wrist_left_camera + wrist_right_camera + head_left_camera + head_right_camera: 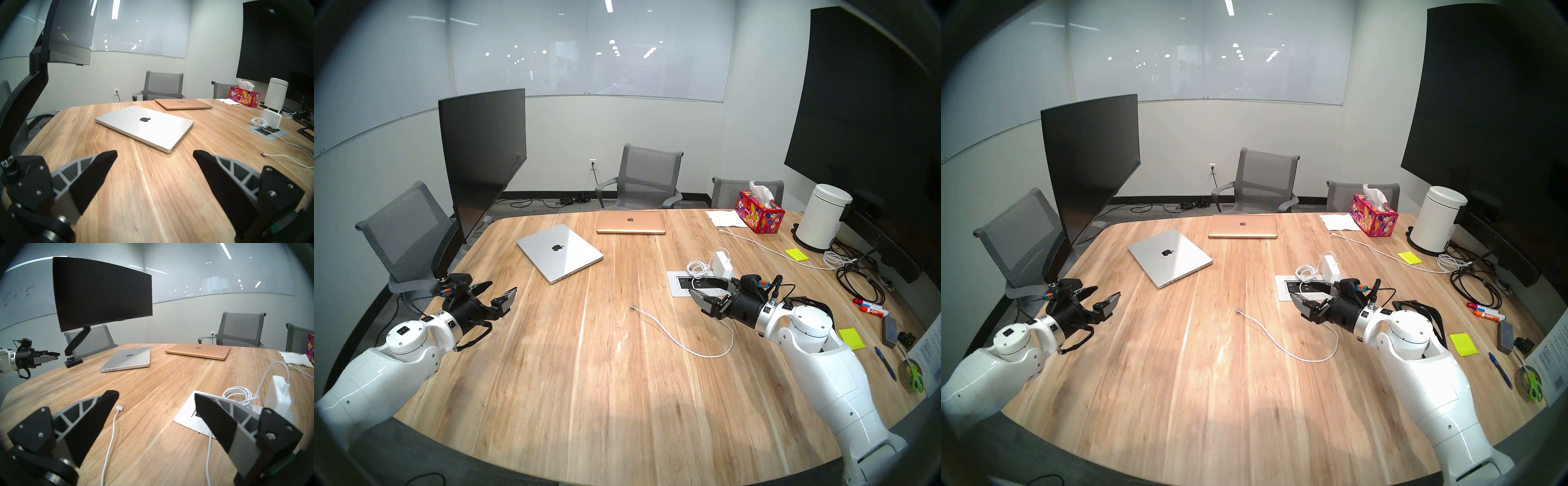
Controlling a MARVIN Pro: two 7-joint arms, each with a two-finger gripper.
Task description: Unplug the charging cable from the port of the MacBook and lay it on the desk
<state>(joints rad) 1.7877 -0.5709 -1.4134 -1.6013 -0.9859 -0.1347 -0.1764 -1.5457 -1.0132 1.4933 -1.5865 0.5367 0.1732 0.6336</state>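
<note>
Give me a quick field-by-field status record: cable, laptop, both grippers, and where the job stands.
charging cable: lying loose on the desk, held by nothing
connector tip: free on the wood, apart from the laptop
silver laptop: lid closed, nothing plugged into the side ports that show
power brick: standing at the outlet box
left gripper: open, empty, above the desk
right gripper: open, empty, near the outlet box
job: looks done
</note>
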